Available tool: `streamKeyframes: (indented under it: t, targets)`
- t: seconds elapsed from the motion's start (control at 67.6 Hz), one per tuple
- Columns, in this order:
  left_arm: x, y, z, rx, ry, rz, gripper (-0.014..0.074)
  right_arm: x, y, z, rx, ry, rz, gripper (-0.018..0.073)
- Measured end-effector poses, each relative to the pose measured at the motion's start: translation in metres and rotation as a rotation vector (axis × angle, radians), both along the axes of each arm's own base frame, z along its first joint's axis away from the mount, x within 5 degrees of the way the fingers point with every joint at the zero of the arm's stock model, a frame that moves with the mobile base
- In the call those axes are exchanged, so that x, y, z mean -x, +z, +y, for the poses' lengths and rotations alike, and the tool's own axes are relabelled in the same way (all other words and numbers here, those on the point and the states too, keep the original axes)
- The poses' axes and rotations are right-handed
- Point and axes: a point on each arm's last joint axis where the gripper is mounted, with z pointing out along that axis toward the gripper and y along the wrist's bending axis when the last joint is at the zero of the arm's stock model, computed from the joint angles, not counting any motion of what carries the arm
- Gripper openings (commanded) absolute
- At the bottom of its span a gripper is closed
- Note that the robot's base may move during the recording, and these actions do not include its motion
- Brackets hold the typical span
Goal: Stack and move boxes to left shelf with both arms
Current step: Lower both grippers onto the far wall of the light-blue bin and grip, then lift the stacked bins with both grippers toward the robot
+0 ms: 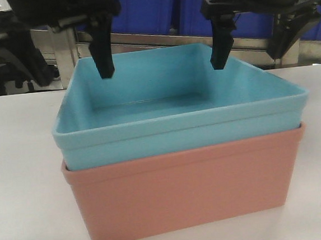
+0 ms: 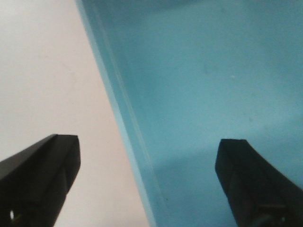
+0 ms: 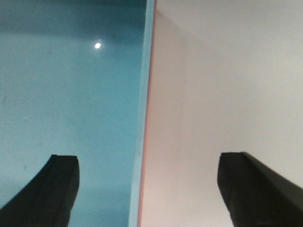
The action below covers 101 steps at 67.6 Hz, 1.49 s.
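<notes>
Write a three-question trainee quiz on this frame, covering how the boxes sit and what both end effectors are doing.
1. True or false: the cyan-blue box is nested in the salmon-pink box.
2. Pick one. The left end effector is: A) shut on the rim; B) open, straddling the cyan-blue box's side wall; C) open above a shelf roller lane.
3. Fill in: the right end effector is open across the box wall, one side over the box floor, the other over the white ____.

Key: 1 true; 2 B; 3 tabletop.
</notes>
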Motion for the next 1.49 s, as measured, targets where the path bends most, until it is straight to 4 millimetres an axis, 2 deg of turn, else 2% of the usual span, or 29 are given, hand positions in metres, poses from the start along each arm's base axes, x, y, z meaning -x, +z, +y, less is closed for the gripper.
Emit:
streamKeyframes:
  t: [0.207,0.252,0.326,0.459,0.696,0.77,0.829,0.903,0.992,1.11,1.169,1.362,1.495]
  targets:
    - [-0.045,-0.067,-0.023,-0.173,0.066,0.196,0.0483,-0.008,-0.019,0.003,0.024,0.015,0.035,0.0622]
    - [-0.051,-0.075,-0.026,-0.197,0.069,0.212,0.0483,-0.009,-0.021,0.004,0.026,0.015,0.039,0.0622]
    - [-0.057,-0.077,-0.033,-0.201,0.064,0.195,0.0483,-0.011,-0.028,0.005,0.032,0.015,0.054,0.0622]
    - [-0.055,-0.078,-0.041,-0.228,0.039,0.175,0.0483,-0.014,-0.036,0.006,0.041,0.017,0.073,0.0622]
    - [-0.054,-0.077,-0.043,-0.230,0.035,0.168,0.0470,-0.015,-0.037,0.006,0.043,0.020,0.073,0.0622]
    - [-0.054,-0.077,-0.043,-0.230,0.035,0.168,0.0405,-0.015,-0.037,0.006,0.043,0.020,0.073,0.0603]
    - [-0.054,-0.077,-0.042,-0.232,0.034,0.166,0.0314,-0.015,-0.037,0.006,0.043,0.020,0.073,0.0549]
    - [-0.054,-0.075,-0.041,-0.239,0.037,0.165,0.0150,-0.015,-0.037,0.006,0.042,0.020,0.070,0.0440]
    - [-0.055,-0.075,-0.037,-0.257,0.048,0.162,-0.0020,-0.015,-0.037,0.006,0.043,0.020,0.072,0.0265]
    - [-0.056,-0.072,-0.037,-0.229,0.093,0.151,0.0007,-0.014,-0.038,0.006,0.042,0.018,0.090,0.0033]
    - [-0.056,-0.071,-0.037,-0.226,0.095,0.148,-0.0003,-0.011,-0.038,0.007,0.048,0.017,0.112,0.0067]
    - [-0.053,-0.067,-0.036,-0.214,0.103,0.149,-0.0002,-0.011,-0.039,0.007,0.043,0.012,0.121,0.0056]
    - [-0.051,-0.056,-0.035,-0.196,0.108,0.129,-0.0002,-0.008,-0.038,0.007,0.039,0.008,0.141,0.0056]
